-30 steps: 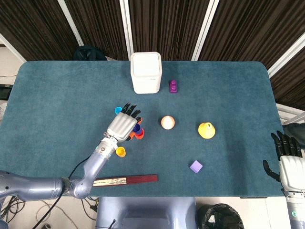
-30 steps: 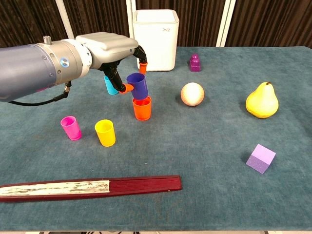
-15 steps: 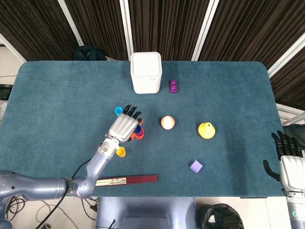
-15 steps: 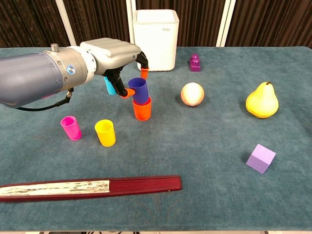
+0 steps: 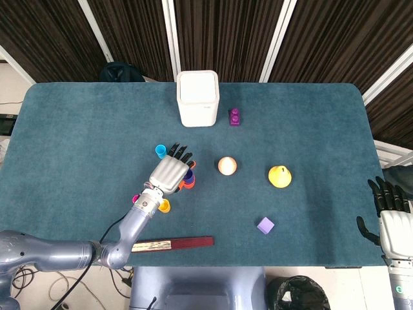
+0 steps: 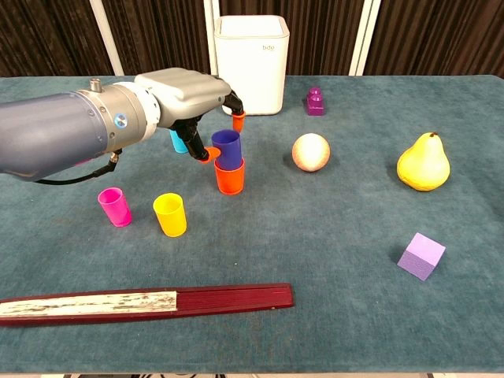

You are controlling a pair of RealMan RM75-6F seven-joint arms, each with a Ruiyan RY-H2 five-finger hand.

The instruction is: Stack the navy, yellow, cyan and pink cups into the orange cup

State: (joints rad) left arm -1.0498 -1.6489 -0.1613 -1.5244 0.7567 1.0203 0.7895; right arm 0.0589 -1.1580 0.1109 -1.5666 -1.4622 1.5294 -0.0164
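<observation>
Bright, even light from overhead; both my views are sharp.

My teal felt-covered worktop (image 6: 331,236) is lit evenly, with only short, soft shadows under the yellow plastic pear (image 6: 424,162) and the purple foam cube (image 6: 421,255). The tall white plastic bin (image 6: 252,63) is nearly washed out on top in my head view. My left hand's (image 6: 185,90) silver shell shows a mild sheen. The dark slatted backdrop stays dim.

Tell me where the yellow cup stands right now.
In the chest view the yellow cup stands upright left of centre, between the pink cup and the orange cup.
</observation>
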